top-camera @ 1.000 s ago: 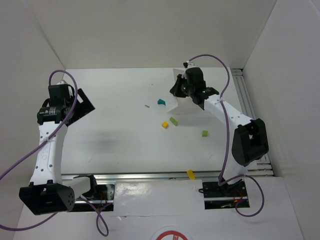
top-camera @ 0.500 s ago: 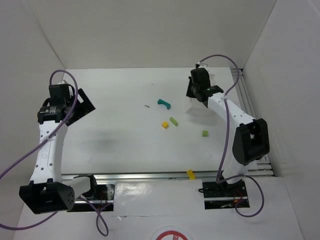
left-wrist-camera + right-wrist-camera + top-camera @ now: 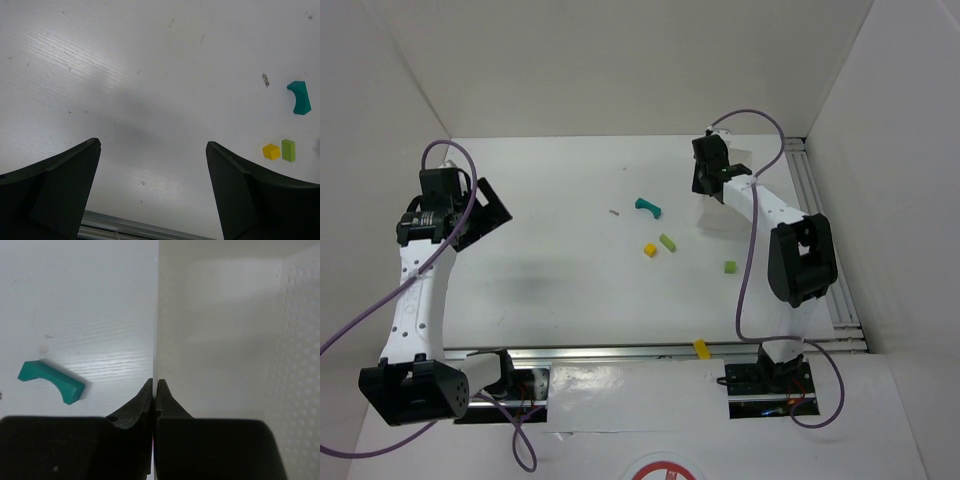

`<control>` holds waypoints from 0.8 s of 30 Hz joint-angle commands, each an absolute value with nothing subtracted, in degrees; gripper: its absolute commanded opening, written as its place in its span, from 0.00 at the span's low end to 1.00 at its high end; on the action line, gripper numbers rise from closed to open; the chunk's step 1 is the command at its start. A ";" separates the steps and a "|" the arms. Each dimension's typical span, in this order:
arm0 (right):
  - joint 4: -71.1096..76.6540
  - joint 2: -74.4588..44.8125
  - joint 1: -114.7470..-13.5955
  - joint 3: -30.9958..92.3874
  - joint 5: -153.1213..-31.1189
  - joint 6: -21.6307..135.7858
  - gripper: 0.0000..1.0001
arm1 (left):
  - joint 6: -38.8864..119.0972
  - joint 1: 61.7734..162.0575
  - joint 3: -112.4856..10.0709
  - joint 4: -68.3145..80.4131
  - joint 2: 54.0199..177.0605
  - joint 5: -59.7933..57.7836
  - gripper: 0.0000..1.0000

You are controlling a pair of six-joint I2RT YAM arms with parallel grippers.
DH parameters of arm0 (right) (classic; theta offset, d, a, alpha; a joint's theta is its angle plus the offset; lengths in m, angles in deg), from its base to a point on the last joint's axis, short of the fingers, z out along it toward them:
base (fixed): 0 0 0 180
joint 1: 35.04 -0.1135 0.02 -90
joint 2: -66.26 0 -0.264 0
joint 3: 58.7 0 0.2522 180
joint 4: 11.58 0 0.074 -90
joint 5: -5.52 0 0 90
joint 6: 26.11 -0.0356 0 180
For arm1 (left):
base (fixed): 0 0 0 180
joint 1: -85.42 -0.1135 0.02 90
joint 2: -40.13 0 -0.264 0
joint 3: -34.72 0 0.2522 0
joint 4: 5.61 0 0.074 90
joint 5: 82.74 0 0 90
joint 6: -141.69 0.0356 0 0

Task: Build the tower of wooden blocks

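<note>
The blocks lie loose and unstacked on the table: a teal arch (image 3: 647,207), a yellow cube (image 3: 649,249) and a lime-green post (image 3: 667,242) close together, and a second green cube (image 3: 729,266) to the right. The left wrist view shows the arch (image 3: 300,97), yellow cube (image 3: 271,151) and green post (image 3: 288,150). My right gripper (image 3: 708,178) is at the back right, shut (image 3: 155,381) on the thin wall of the white tray (image 3: 220,340). The arch (image 3: 50,381) lies to its left. My left gripper (image 3: 485,210) hangs open and empty (image 3: 152,144) over bare table at the left.
A yellow block (image 3: 700,348) sits on the metal rail at the near edge. A tiny brown speck (image 3: 613,212) lies left of the arch. White walls close the table in at the back and on both sides.
My right gripper has carried the white tray to the right, away from the blocks, and the teal arch now lies uncovered. The left arm has not moved.
</note>
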State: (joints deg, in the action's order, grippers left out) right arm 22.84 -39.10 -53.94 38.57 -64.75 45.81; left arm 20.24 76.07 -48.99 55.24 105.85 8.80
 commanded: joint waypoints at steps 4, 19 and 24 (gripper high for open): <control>24.31 -45.26 -50.78 47.25 -63.56 47.37 0.24 | 21.45 75.75 -48.91 53.86 106.32 8.05 1.00; 25.47 -25.52 -50.25 37.08 -62.15 43.33 1.00 | 21.45 75.75 -48.91 53.86 106.84 6.99 1.00; 27.92 -14.46 -52.79 28.13 -64.09 42.71 1.00 | 20.93 75.75 -48.91 53.24 107.37 5.85 1.00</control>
